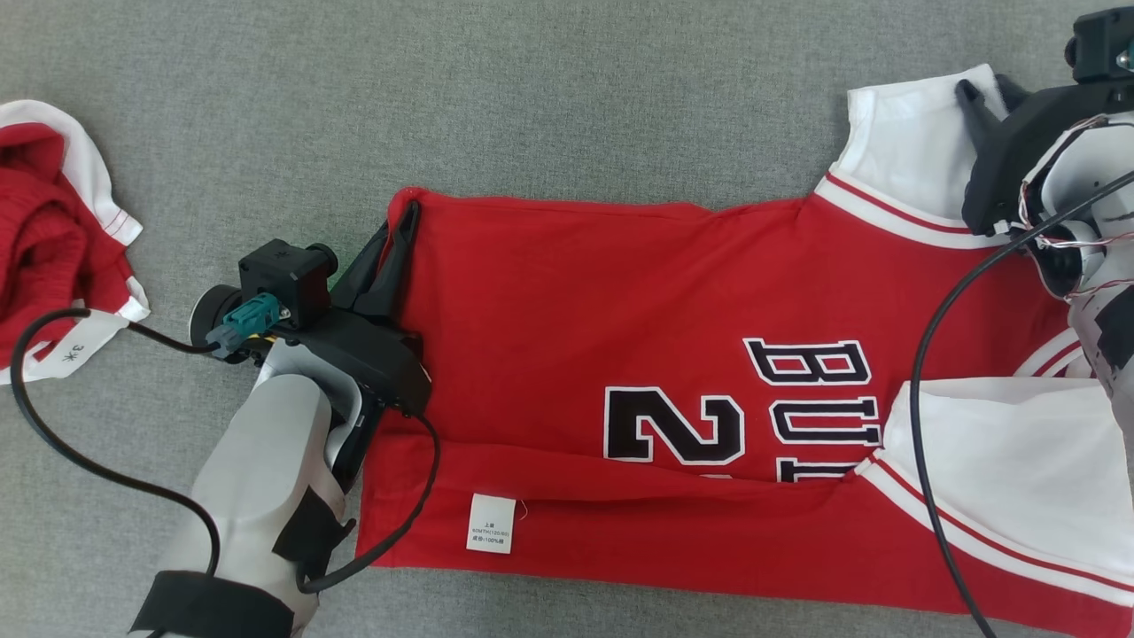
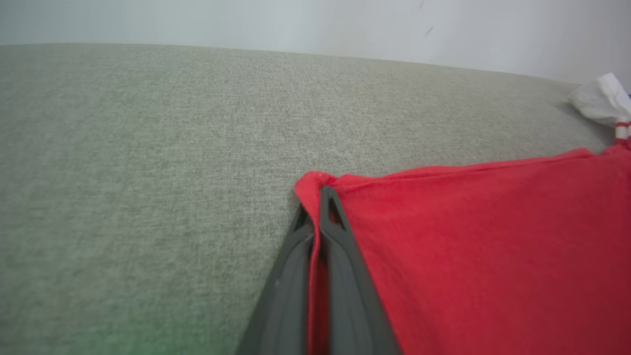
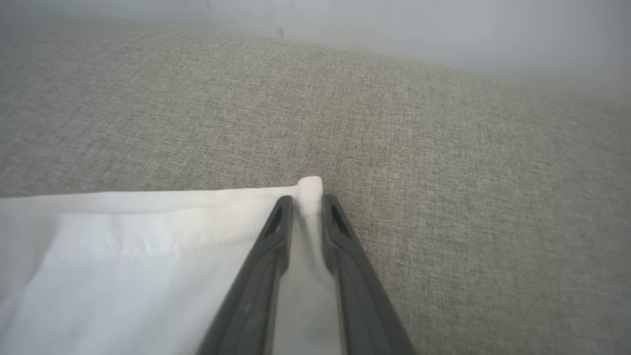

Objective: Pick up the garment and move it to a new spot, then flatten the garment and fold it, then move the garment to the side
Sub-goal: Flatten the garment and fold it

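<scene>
We have the garment (image 1: 620, 354) lying flat, 1 long edge apparently folded. Left gripper (image 1: 403, 232) pinches its red corner, right gripper (image 1: 983, 89) pinches its white sleeve. Folding looks unfinished, and the move aside is not yet done.

Surface: grey woven fabric (image 1: 567, 106), spread left to right.
Far left: crumpled red-and-white top (image 1: 44, 230), white tag (image 1: 80, 350) at its near edge.
Far edge: pale wall (image 2: 315, 19).
</scene>
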Motion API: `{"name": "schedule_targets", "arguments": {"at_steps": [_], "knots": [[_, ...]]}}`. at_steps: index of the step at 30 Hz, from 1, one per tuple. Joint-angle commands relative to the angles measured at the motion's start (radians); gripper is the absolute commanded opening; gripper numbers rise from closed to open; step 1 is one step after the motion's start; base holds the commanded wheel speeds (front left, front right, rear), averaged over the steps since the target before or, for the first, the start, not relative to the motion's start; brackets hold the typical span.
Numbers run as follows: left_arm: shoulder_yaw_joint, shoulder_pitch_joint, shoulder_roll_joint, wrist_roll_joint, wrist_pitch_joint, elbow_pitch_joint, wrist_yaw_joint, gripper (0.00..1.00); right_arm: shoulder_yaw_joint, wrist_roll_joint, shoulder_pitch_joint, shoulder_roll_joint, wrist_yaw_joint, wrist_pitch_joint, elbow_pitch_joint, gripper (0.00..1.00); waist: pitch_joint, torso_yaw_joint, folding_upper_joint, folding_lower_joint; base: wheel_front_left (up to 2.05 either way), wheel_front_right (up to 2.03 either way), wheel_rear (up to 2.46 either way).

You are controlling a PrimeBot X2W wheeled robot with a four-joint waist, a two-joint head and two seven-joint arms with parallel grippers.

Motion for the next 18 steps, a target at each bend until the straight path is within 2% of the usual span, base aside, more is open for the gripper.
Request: {"name": "schedule_targets", "arguments": {"at_steps": [1, 11, 18], "knots": [[-0.003, 0.015, 0.006, -0.006, 0.007, 0.028, 0.011, 0.00, 0.010, 0.006, 0.006, 0.003, -0.001, -0.002, 0.009, 0.00, 0.000, -0.001, 0.0001, 0.0002, 0.00, 0.00, 0.00], [0.027, 0.054, 0.004, 0.012, 0.005, 0.026, 0.013, 0.00, 0.048, 0.049, 0.007, 0.006, -0.001, -0.150, -0.021, 0.00, -0.052, -0.028, 0.0001, 0.0002, 0.00, 0.00, 0.00], [0.070, 0.101, 0.016, 0.025, 0.004, 0.017, 0.008, 0.00, 0.093, 0.123, 0.082, -0.026, -0.001, -0.244, -0.124, 0.00, -0.117, -0.065, 0.0001, 0.0002, 0.00, 0.00, 0.00]]}}
